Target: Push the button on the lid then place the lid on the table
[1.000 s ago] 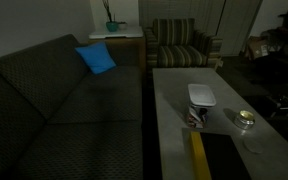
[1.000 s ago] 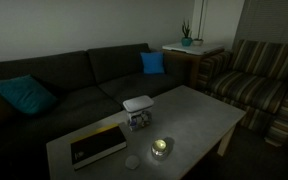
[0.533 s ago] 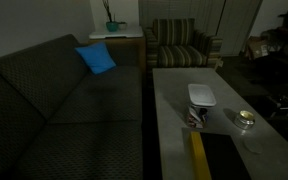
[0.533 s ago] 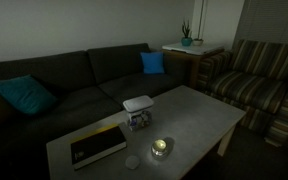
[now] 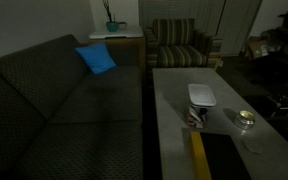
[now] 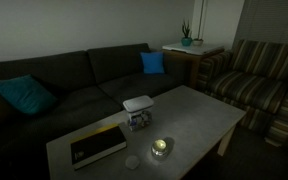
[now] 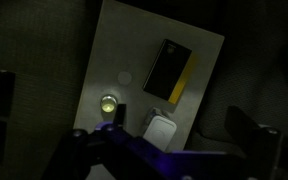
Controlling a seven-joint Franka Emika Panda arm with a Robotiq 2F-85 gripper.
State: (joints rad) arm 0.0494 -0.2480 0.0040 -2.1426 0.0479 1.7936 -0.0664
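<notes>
I am hovering high above the pale grey coffee table (image 7: 134, 50), my gripper (image 7: 156, 142) standing wide open and holding nothing. The white lid (image 7: 160, 129) is sitting on top of a patterned container (image 6: 137, 121) near the middle of the coffee table, well below my fingers. A small round gold tin (image 7: 108, 104) is lying near it, and a dark book (image 7: 167, 66) edged with a yellow stripe is lying towards one end.
</notes>
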